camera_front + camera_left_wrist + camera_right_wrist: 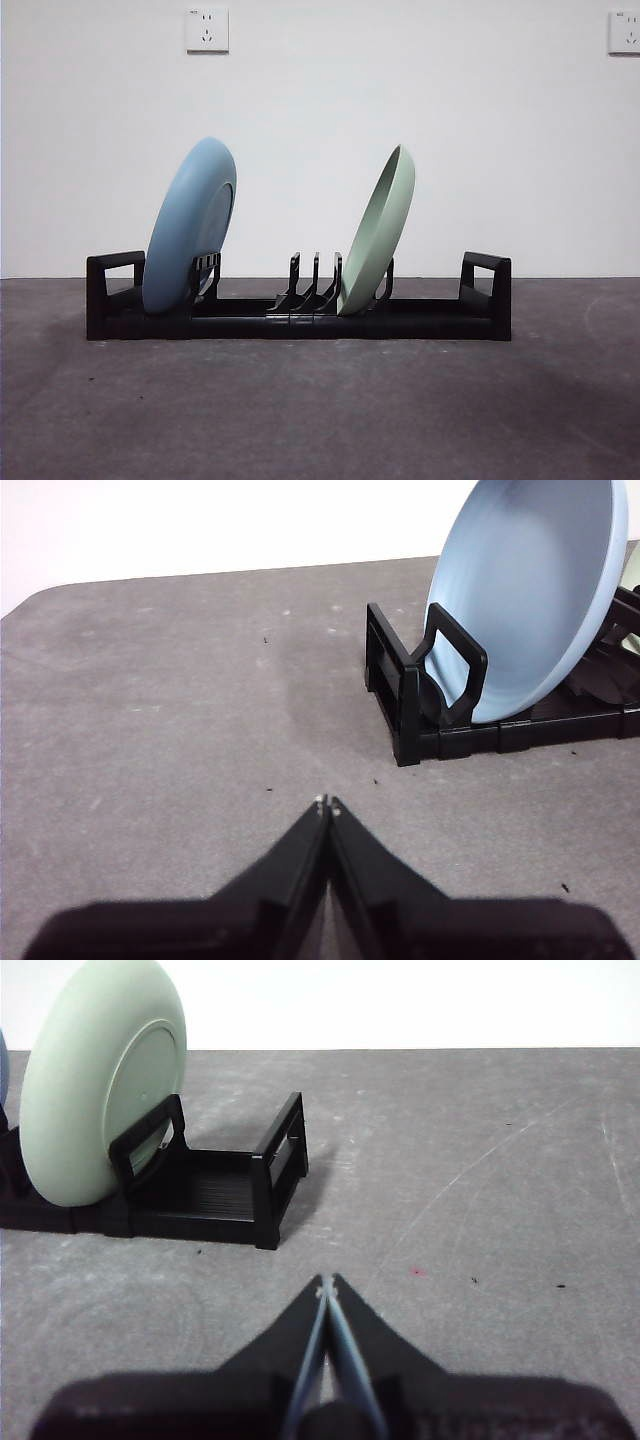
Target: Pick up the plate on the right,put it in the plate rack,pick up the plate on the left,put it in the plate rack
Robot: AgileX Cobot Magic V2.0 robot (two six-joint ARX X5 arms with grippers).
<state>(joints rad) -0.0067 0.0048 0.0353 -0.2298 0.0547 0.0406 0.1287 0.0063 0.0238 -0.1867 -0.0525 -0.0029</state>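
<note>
With its jaws pressed together and holding nothing, the left claw (327, 802) hangs over bare grey table (150, 730), near the left end of the plate rack (420, 705) but apart from it. Right claw (326, 1280) same: jaws closed, empty, over the table just off the rack's right end handle (280, 1165). Neither arm shows in the front view.

Rack (300, 320) sits long and low across the table middle, a loop handle at each end. Blue plate (190, 225) stands in the left slots, on edge, top leaning right, just beside the left handle. Green plate (378, 230) stands in slots right of centre, on edge, top also leaning right. Three empty prongs (315, 280) between the plates. White wall behind with two sockets (207, 29).
</note>
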